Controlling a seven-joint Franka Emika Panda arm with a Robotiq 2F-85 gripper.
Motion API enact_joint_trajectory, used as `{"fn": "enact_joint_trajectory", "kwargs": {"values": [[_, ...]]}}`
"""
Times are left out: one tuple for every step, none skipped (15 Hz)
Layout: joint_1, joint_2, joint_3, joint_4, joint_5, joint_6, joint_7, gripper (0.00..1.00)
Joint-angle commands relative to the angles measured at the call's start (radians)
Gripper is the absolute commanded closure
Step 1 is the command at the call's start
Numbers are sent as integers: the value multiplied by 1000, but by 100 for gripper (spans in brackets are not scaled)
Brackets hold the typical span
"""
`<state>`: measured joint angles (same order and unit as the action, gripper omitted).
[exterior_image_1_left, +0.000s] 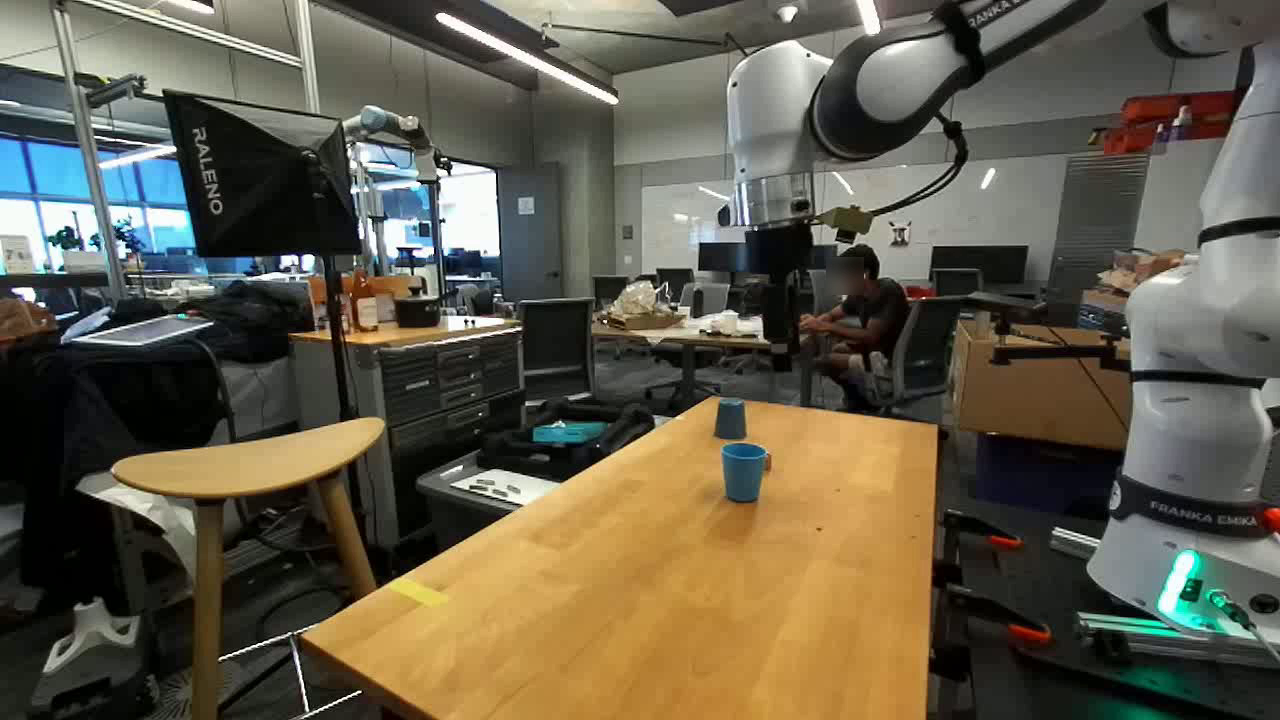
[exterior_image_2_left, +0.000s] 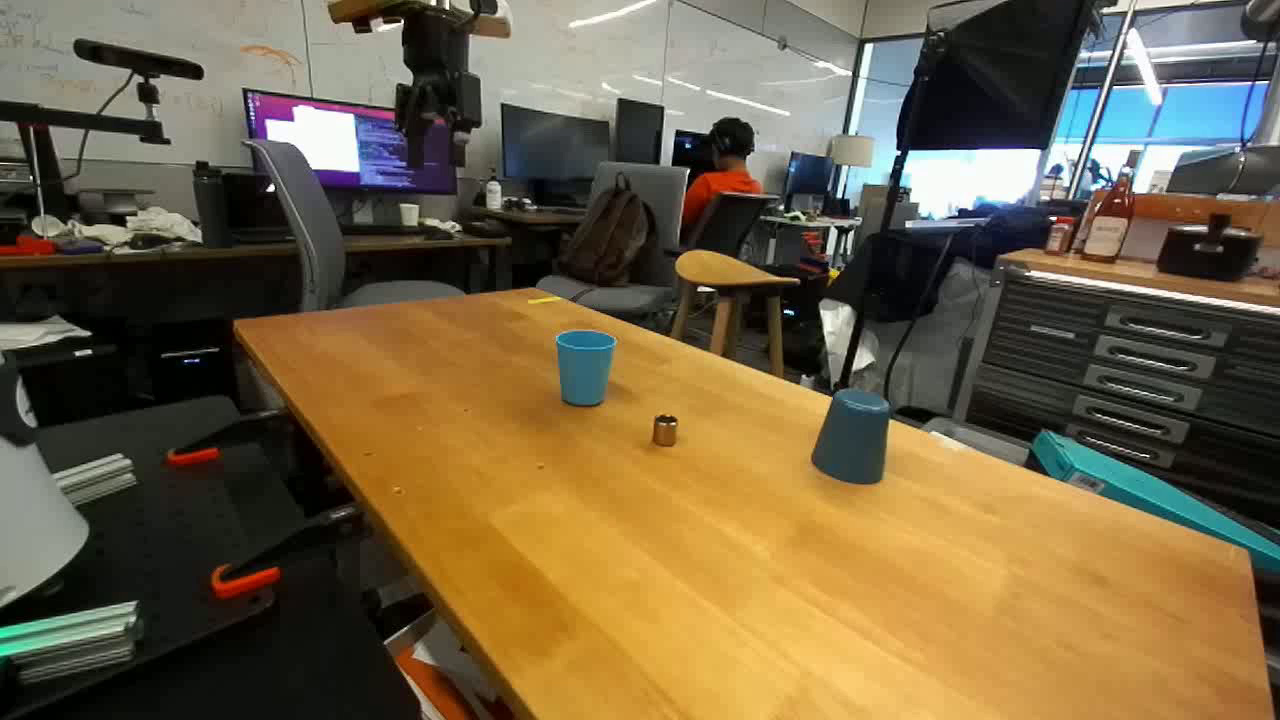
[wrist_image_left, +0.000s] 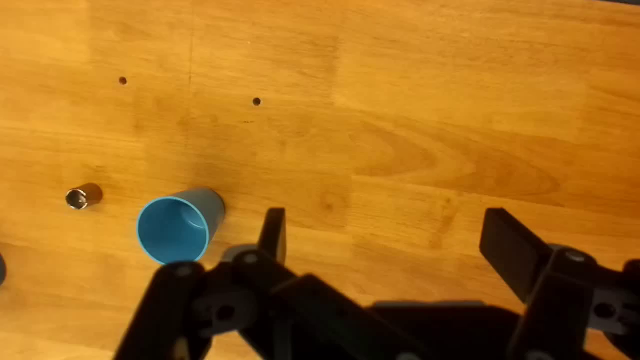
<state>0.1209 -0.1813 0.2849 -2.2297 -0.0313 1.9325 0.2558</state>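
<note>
Hand (wrist_image_left: 385, 225) spread wide above the table (exterior_image_2_left: 700, 580); blue cup (wrist_image_left: 176, 227) upright, darker cup (exterior_image_2_left: 852, 438) inverted, its inside hidden.

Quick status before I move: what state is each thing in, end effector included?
End effector: open, holding nothing, above the table.
Light blue cup: upright, mouth up, nothing visible inside.
Small metal cylinder: standing, open end up.
Dark blue cup: upside down; underneath hidden.
Purple-screen monitor: on.
Robot base light: lit green.

Free room beneath the end effector (wrist_image_left: 385, 220), light-blue cup (wrist_image_left: 180, 225) (nearest obstacle) beside that space
</note>
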Motion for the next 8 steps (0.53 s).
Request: {"fn": "enact_joint_trajectory", "kwargs": {"values": [[23, 2, -21, 3, -4, -2, 4, 0], [23, 2, -21, 6, -4, -2, 4, 0], [23, 1, -21, 8, -4, -2, 4, 0], [23, 1, -21, 9, -4, -2, 4, 0], [23, 1, -21, 9, -4, -2, 4, 0], [23, 1, -21, 9, -4, -2, 4, 0], [9, 8, -40, 25, 0, 4, -12, 0], [-21, 25, -81, 60, 21, -1, -35, 0]]}}
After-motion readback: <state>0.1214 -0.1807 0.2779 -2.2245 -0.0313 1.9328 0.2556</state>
